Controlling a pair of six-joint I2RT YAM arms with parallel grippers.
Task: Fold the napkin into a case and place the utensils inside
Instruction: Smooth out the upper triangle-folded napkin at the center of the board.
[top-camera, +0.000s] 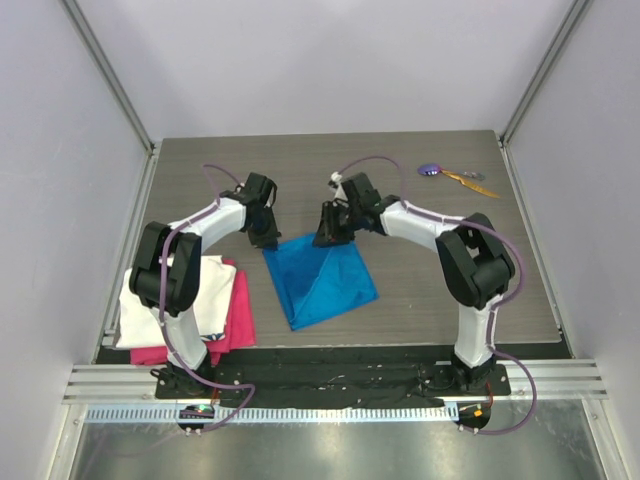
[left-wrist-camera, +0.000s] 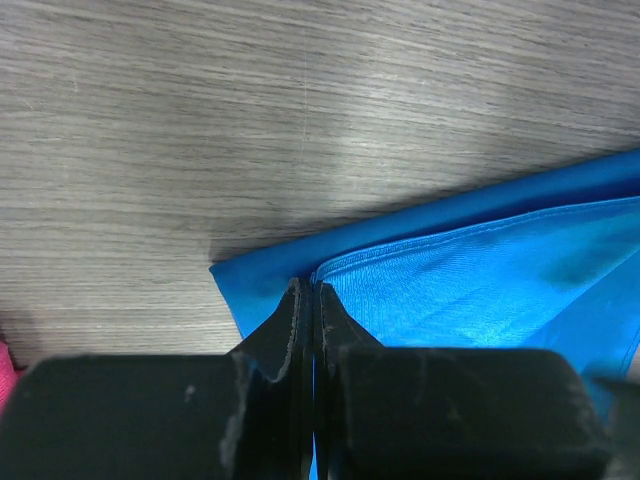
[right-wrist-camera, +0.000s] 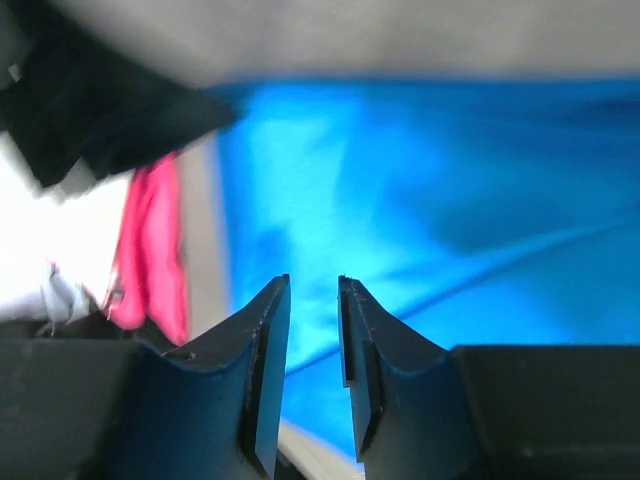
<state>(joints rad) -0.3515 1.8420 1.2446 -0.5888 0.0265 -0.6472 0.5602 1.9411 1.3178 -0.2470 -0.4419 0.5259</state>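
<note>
Top external view, folded blue napkin (top-camera: 322, 280) flat at the middle of the bench (top-camera: 420, 270), one corner pointing toward the arm bases, both arms bent inward, left jaws pinching its far-left corner, right jaws slightly spread over its far edge.

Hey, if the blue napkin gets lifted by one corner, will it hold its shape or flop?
Probably flop: the napkin lies flat and thin, its folded layers showing soft creases. Its sheen suggests slippery fabric, so the layers may slide apart. It looks light; the left gripper, shut on one corner, should lift it easily.
</note>
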